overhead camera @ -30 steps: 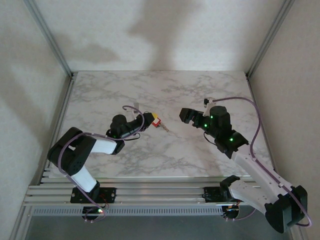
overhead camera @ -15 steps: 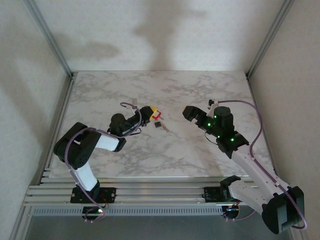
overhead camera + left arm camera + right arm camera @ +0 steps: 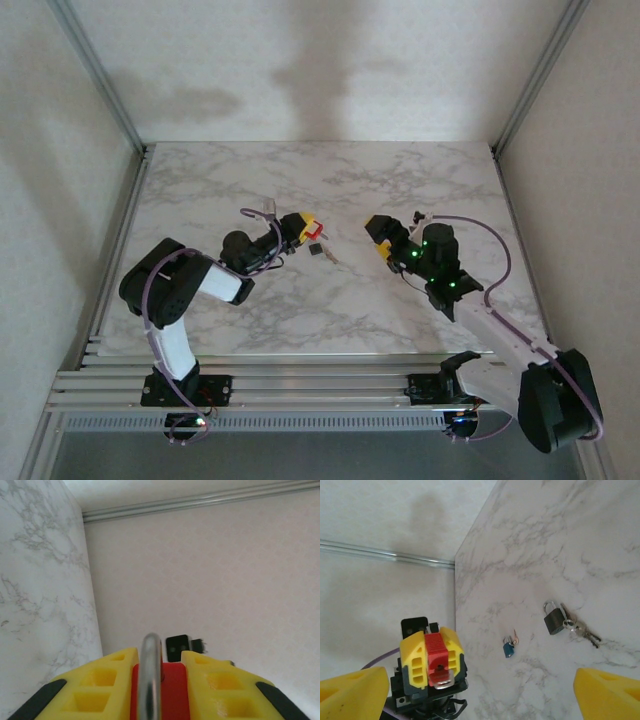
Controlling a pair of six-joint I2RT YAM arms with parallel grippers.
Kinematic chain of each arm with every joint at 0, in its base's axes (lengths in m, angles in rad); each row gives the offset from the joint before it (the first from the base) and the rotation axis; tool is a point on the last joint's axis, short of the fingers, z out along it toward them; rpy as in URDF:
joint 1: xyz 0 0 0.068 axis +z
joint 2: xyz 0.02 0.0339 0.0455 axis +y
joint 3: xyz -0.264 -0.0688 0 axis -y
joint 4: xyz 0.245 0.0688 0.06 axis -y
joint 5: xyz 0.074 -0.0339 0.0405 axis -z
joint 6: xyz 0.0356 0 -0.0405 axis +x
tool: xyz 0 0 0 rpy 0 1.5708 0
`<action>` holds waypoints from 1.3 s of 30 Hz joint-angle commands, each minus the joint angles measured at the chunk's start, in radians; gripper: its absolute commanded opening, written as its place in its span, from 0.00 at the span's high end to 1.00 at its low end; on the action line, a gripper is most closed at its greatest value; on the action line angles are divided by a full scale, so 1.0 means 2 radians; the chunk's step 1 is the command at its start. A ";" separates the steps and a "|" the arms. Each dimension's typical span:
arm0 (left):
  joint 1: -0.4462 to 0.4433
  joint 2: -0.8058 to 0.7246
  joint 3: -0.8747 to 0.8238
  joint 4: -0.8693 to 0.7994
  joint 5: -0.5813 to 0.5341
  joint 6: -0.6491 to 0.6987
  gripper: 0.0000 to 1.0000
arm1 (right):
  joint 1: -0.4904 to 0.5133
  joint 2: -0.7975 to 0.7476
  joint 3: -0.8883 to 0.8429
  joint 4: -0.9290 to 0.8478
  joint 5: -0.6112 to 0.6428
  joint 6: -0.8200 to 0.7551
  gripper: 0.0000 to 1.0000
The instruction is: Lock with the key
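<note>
guessing the left gripper [image 3: 300, 228] pinches the red padlock [image 3: 436, 652] shackle-out so the wide-open, empty right gripper [image 3: 384, 240] can fetch a key [image 3: 509, 647].

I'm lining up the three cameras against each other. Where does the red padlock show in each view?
Top external: red padlock just left of centre, at the tip of the left claw.
Left wrist: bottom centre, between the yellow fingers, steel shackle facing the camera.
Right wrist: lower left, gripped between those yellow fingers.
Shared landmark: the marble table.
</note>
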 commanded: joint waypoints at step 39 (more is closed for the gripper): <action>-0.001 0.037 0.000 0.075 0.017 -0.002 1.00 | 0.098 0.253 0.004 0.345 -0.049 0.167 0.42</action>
